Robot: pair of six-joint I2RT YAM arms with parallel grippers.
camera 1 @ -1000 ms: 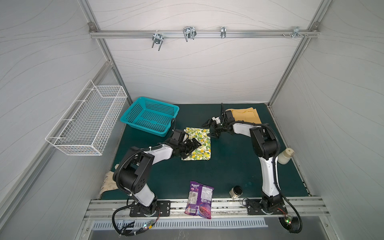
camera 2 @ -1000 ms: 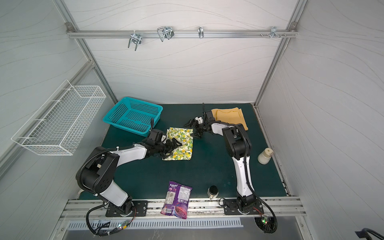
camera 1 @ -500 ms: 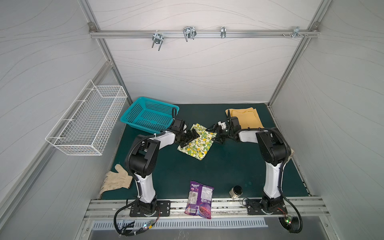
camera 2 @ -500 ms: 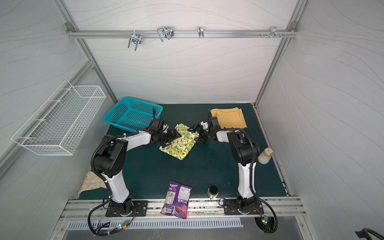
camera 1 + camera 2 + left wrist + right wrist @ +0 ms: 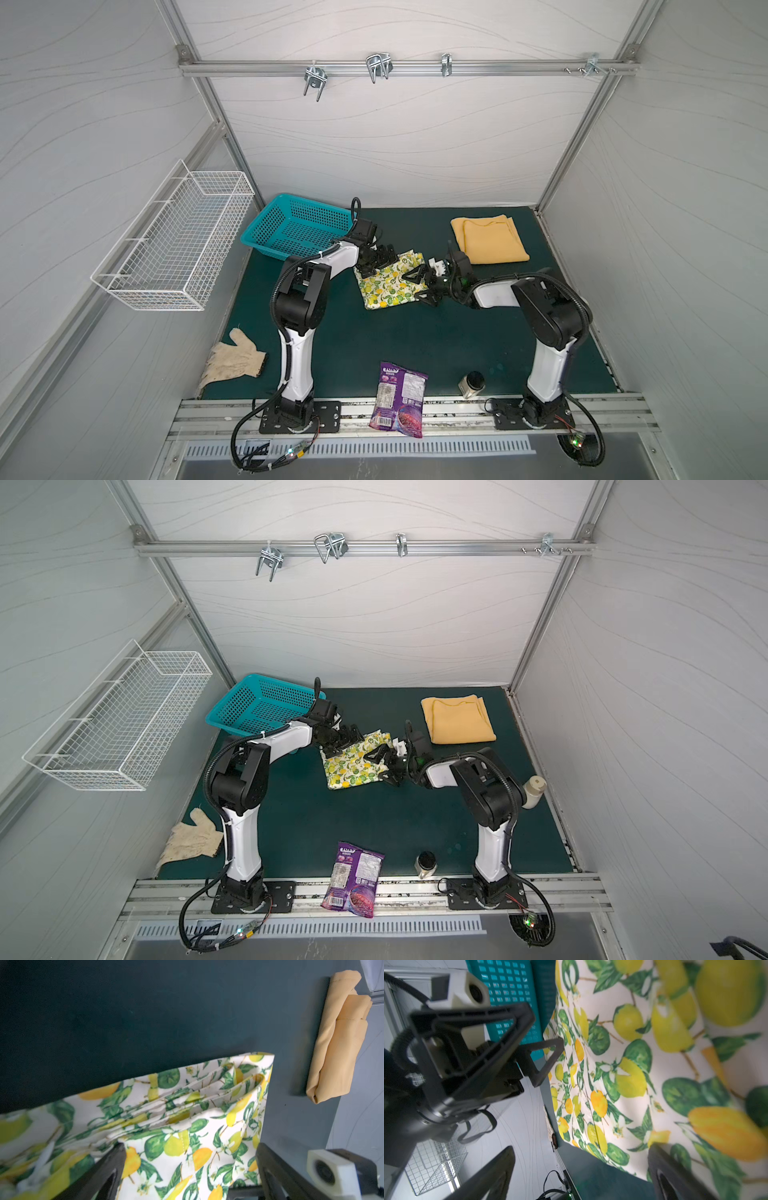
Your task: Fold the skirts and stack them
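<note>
In a top view, the folded lemon-print skirt [image 5: 386,289] lies mid-way across the green mat [image 5: 374,345]. The left gripper [image 5: 376,266], jaws spread, sits over its 10 o'clock corner. The right gripper [image 5: 422,286], also spread, straddles its 3 o'clock edge. The folded mustard skirt [image 5: 490,241] lies apart at 2 o'clock.

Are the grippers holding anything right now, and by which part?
Nothing is held: the left gripper and right gripper both stand open at opposite edges of the folded lemon-print skirt.

Lab cell, white panels [image 5: 395,137], aluminium frame [image 5: 415,66], green mat [image 5: 395,340]
</note>
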